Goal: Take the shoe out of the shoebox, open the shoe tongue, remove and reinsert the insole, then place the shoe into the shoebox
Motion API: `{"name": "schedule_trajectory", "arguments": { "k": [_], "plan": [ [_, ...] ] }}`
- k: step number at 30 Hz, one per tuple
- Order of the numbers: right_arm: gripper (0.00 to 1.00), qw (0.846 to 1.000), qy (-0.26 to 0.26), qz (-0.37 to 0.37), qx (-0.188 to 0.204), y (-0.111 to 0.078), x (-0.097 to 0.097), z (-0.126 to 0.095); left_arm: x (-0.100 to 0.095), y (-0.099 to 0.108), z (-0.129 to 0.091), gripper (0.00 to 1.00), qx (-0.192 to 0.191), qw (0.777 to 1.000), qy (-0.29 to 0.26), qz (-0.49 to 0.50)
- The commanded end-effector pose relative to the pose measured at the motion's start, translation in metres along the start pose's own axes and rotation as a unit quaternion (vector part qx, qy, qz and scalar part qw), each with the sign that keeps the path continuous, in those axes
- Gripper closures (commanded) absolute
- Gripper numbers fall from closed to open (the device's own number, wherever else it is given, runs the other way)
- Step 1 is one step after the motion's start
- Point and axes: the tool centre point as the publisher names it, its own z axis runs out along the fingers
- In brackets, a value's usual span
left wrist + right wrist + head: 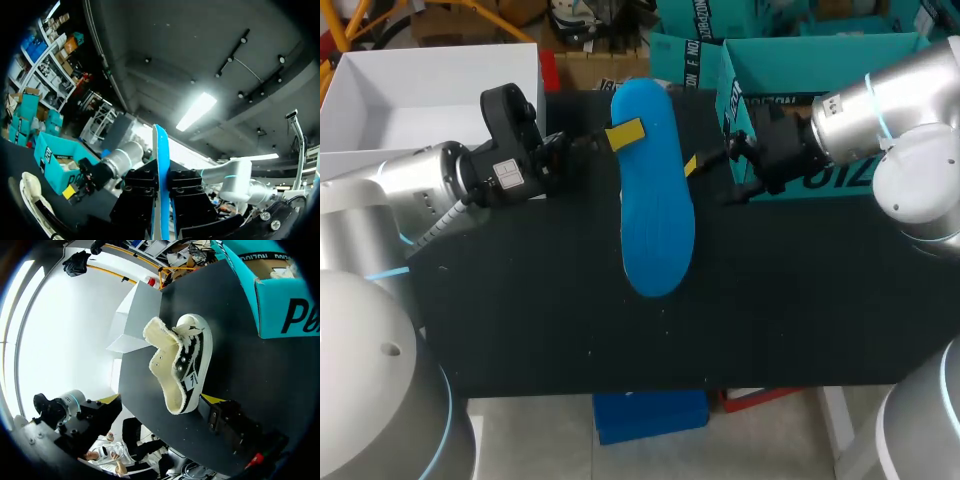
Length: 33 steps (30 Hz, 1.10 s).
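Insole [655, 215] pinched in left end effector [622, 135] | right end effector [703, 163] open and empty | shoe [186, 365] ahead

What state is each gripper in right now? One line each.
Left gripper: closed, holding the blue insole.
Right gripper: open, holding nothing.

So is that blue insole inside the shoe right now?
Out: the left gripper pinches the blue insole, while the shoe sits separately on the table.
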Motion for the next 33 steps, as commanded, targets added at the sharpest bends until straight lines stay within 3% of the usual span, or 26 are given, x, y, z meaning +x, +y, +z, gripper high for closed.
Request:
{"name": "schedule_trajectory", "arguments": {
  "k": [1,15,22,33],
  "plan": [
    [0.0,0.994,0.107,0.007,-0.006,0.0,-0.005,-0.012,0.001,0.001,0.0,1.0,0.001,1.0,-0.001,0.001],
    [0.0,0.987,0.159,0.0,-0.012,0.008,0.006,-0.027,0.001,0.001,0.0,1.0,0.001,1.0,-0.001,0.001],
    [0.0,0.975,0.22,0.012,-0.013,-0.002,0.005,-0.024,0.001,0.001,0.0,1.0,0.001,1.0,-0.001,0.001],
    [0.0,0.968,0.247,0.0,-0.035,-0.013,-0.001,-0.018,0.001,0.001,0.0,1.0,0.001,1.0,-0.001,0.001]
  ]
}}
